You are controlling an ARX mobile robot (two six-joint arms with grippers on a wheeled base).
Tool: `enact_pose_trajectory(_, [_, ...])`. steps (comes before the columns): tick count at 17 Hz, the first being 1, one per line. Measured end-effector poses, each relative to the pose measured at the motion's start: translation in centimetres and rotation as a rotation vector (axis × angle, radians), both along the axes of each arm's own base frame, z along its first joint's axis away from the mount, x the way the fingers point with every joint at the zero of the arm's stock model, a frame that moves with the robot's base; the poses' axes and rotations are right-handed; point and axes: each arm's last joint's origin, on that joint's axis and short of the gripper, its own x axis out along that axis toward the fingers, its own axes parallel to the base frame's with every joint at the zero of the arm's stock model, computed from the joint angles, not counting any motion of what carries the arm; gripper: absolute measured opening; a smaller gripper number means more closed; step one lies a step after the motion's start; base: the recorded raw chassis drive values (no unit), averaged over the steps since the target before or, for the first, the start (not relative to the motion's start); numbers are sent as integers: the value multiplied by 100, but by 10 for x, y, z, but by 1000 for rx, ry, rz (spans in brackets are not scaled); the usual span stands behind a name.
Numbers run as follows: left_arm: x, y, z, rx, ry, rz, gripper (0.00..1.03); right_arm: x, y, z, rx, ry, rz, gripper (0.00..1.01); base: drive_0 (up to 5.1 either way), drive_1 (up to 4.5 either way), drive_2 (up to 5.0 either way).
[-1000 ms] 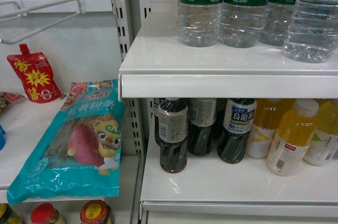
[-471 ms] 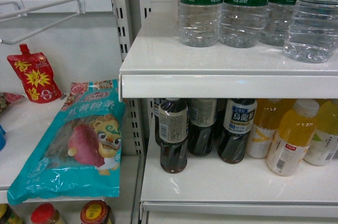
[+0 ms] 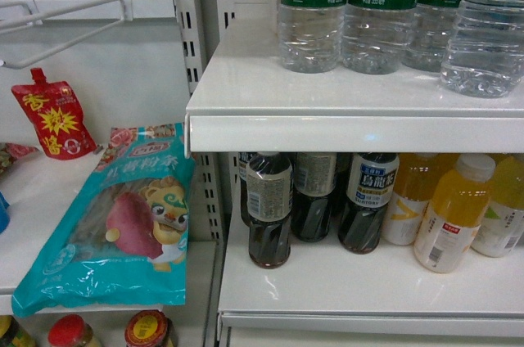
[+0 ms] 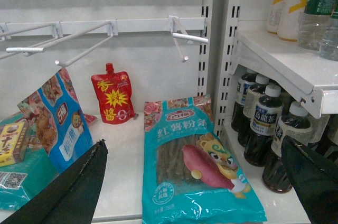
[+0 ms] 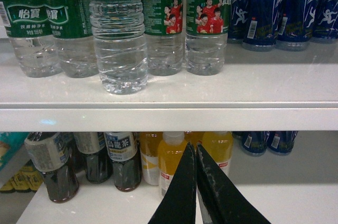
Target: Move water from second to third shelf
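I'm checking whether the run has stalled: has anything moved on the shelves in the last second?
No visible change. The water bottles stand on the upper shelf, the dark tea bottles and yellow drinks below, and the teal packet lies as before.

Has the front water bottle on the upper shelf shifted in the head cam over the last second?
No. The front water bottle sits at the same spot near the shelf lip as before, and its neighbours haven't shifted either.

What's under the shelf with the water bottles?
Under the white shelf stand dark tea bottles and yellow juice bottles. The rows behind them are hidden.
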Motion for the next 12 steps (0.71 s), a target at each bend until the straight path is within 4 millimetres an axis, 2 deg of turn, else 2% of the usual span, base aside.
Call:
enact_pose_trajectory(6, [0,0,0,0,0,0,98,-7,0,-10,0,-15,0,2,0,0,0])
enact_pose_trajectory(8, [0,0,0,0,0,1,98,-17,0,-15,0,16,0,2,0,0,0])
enact_pose_trajectory(9, [0,0,0,0,0,-1,98,-18,0,-10,0,-25,-2,2,0,0,0])
enact_pose_trajectory(12, [0,0,0,0,0,-1,98,-18,0,-13,0,-6,0,2,0,0,0])
